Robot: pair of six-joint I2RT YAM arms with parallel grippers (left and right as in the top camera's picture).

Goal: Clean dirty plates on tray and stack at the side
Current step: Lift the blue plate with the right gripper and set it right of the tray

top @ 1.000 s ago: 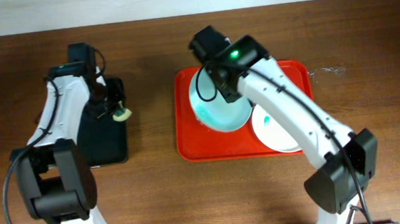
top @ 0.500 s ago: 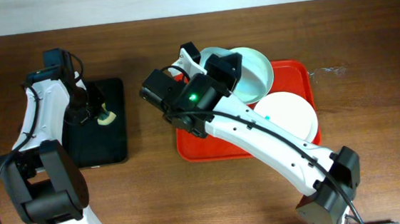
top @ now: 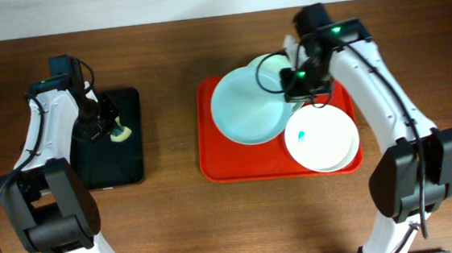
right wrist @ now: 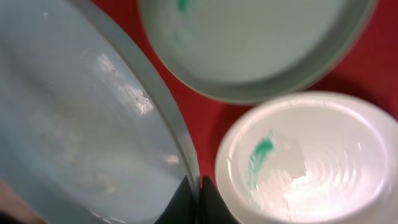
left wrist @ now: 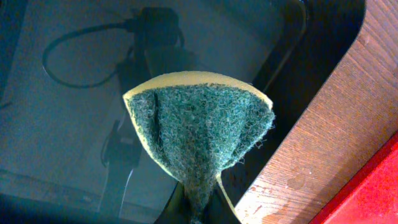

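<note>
The blue plate (top: pixel 245 109) is held up above the left side of the red tray (top: pixel 210 158), which is sitting right of the table's middle, nearer the far edge. It is covering part of the green plate (top: pixel 274 66) by the tray's far edge. The right gripper (right wrist: pixel 193 193) is pinching the blue plate's thin rim, fingers nearly together. With so small a hold, the plate could be slipping out and banging the white plate (top: pixel 324 139) in the tray's near right corner. The left gripper (top: pixel 113 129) is squeezing a sponge (left wrist: pixel 199 130) over the black tray (top: pixel 120 165) near the left edge. I am counting three plates, two trays, one sponge.
</note>
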